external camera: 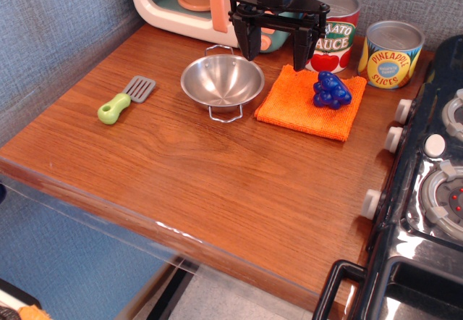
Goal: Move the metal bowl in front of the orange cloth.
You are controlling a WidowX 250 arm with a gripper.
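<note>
Empty, wide-open fingers [278, 51] above and right of metal bowl [221, 81], orange cloth [309, 103] with blue grapes [331, 90] alongside

Black robot gripper [277, 43], 2 chunky tapered fingers [248, 39], flat angular crossbar, boxy black wrist housing above

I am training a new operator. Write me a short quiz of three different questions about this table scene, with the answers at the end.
1. True or false: the pincer is shut on the metal bowl.
2. Multiple choice: what lies on the orange cloth? A) a spatula B) blue grapes C) a tin can
3. Fill in: the green-handled spatula lies to the image-____ of the bowl.

Key
1. False. The pincer is open, above and to the right of the bowl, holding nothing.
2. B. The blue grapes sit on the cloth.
3. Left.
</note>
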